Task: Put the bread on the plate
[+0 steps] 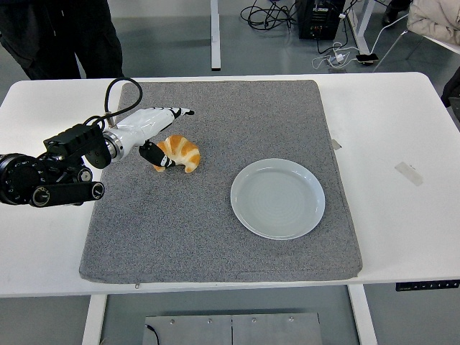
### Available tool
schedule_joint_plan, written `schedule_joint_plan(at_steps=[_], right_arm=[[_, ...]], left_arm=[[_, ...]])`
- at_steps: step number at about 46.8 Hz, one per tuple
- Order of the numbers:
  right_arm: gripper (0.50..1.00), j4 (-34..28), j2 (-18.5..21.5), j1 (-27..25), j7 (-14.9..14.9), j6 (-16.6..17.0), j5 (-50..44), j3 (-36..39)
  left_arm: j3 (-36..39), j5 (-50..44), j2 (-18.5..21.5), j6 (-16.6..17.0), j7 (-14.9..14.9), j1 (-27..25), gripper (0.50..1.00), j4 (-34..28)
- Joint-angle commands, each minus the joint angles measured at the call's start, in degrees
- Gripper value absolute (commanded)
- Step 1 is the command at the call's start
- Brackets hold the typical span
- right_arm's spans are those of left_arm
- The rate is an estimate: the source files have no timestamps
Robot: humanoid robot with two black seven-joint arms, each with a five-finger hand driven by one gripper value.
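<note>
From my remote seat, nearest on the grey mat [215, 230] covering the white surface [388, 144] I see the empty pale plate [277, 198], lying right of the mat's centre. Left of the plate and a little farther back, the croissant-shaped bread [181, 153] lies on the mat, well apart from the plate. My left hand [147, 133] sits on the bread's left, thumb against its near-left end, fingers spread and extended beyond it, not closed on it.
</note>
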Motion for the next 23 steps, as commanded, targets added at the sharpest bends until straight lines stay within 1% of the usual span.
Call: schedule_joint_plan(at_steps=[1,23], right_arm=[[1.0,0.0,0.0,0.0,0.0,0.0,0.03,0.0],[1.0,0.0,0.0,0.0,0.0,0.0,0.03,0.0]], left_arm=[[0.05,-0.02,-0.16,-0.01,-0.08,0.21,0.972,0.33],[1.54,0.15,-3.33,-0.54,-0.17,2.49,0.971,5.87]])
